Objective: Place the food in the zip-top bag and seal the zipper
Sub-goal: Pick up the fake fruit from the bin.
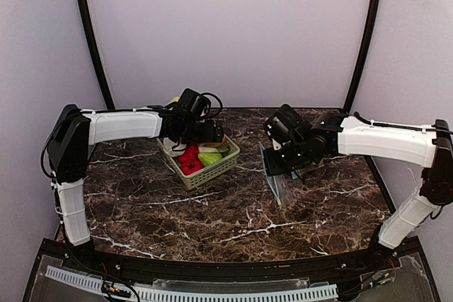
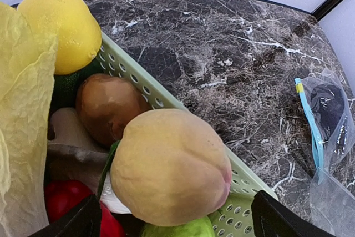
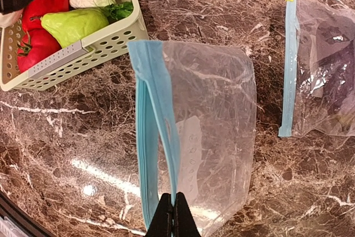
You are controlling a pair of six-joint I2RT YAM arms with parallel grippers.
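Over the green basket (image 1: 200,167), the left gripper (image 2: 172,223) spreads wide around the peach (image 2: 171,166), best centred before closing, while the right gripper (image 3: 172,215), beside the basket, pinches the zip-top bag (image 3: 194,137).

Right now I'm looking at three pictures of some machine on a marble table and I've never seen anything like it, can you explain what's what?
These are two robot arms fixed at the near edge of a dark marble table. The wide picture comes from a camera above and behind them; the other two come from cameras on each wrist.

The left gripper is open, its fingers either side of a round orange-yellow peach in a pale green basket of toy produce.

The right gripper is shut on the blue zipper edge of an empty clear zip-top bag, holding it up. A second bag, with something dark inside, lies flat on the table beside it.
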